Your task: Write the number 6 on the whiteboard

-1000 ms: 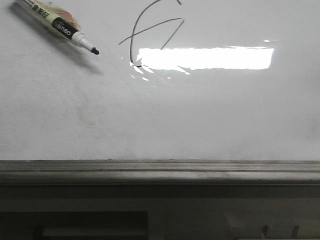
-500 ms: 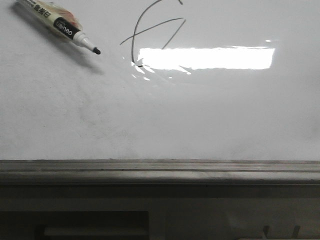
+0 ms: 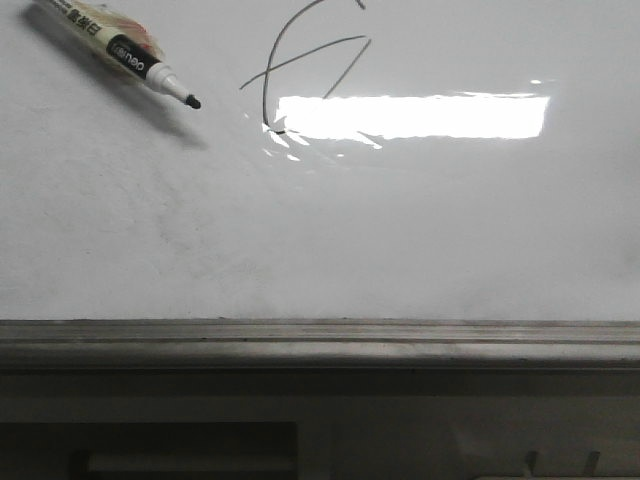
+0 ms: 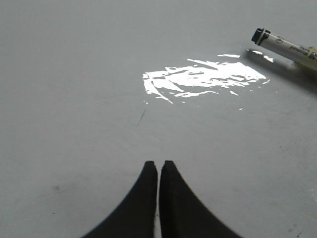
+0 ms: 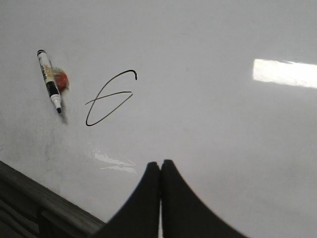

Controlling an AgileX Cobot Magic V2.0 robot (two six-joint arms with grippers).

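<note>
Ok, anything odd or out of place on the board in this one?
Yes. The marker lies uncapped on the whiteboard, tip bare, left of the number 6. The 6 itself is rough: a slanted line crosses its curved stroke. Both tools, left and right, are shut and hold nothing.

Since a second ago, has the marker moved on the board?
No real move. The marker lies as it did, its tip left of the number 6 on the whiteboard; the whole view shifts only slightly.
</note>
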